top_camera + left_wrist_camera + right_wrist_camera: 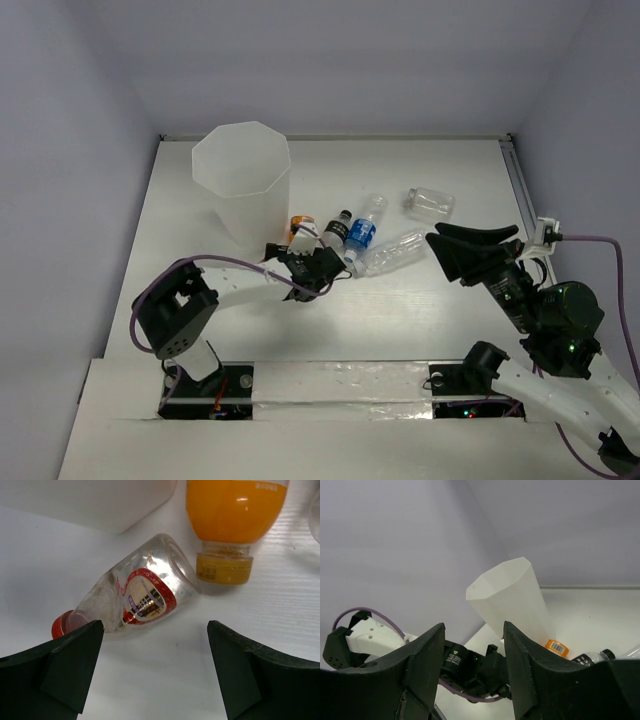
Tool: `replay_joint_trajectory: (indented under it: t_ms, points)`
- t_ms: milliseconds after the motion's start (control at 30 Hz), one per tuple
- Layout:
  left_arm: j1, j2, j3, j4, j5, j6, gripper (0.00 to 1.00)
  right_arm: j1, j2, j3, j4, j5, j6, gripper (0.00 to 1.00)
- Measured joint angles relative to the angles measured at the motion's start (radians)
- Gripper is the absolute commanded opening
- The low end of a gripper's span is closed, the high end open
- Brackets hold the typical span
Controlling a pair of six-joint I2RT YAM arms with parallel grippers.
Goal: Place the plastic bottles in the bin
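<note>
Red-capped bottle point(132, 597) lies on its side near the bin point(250, 210), just beyond the open, empty left tool point(154, 645). Closing across its label, clear of the orange bottle point(232, 510) just beside it, should grip best. Right tool point(474, 650), open too, hangs well right of the bin.

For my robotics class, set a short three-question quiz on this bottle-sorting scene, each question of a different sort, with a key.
1. True or false: the orange bottle lies on its side.
2. Which bottle lies closest to the open left gripper? A squat clear; B red-capped; C long clear.
3. Fill in: the right gripper is open and holds ___.
Key: 1 true; 2 B; 3 nothing.
</note>
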Motion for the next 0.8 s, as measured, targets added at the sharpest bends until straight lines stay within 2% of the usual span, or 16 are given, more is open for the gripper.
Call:
replay_joint_trajectory:
  t_ms: [467, 567, 600, 667, 700, 800]
  points:
    - [0.085, 0.132, 0.057, 0.019, 0.019, 0.103, 0.82, 0.0, -0.011, -0.005, -0.032, 0.021, -0.023, 0.57]
    - [0.087, 0.161, 0.089, 0.03, 0.021, 0.121, 0.72, 0.0, -0.011, -0.005, -0.032, 0.025, -0.026, 0.57]
    - [0.087, 0.166, 0.092, 0.034, 0.023, 0.124, 0.62, 0.0, -0.01, -0.005, -0.032, 0.027, -0.026, 0.57]
    - [0.087, 0.169, 0.093, 0.039, 0.026, 0.138, 0.5, 0.0, -0.006, -0.005, -0.032, 0.029, -0.026, 0.57]
    - [0.087, 0.169, 0.093, 0.039, 0.029, 0.146, 0.38, 0.0, -0.005, -0.005, -0.033, 0.029, -0.026, 0.57]
    - [0.086, 0.161, 0.087, 0.043, 0.033, 0.166, 0.29, 0.0, -0.003, -0.005, -0.039, 0.035, -0.026, 0.57]
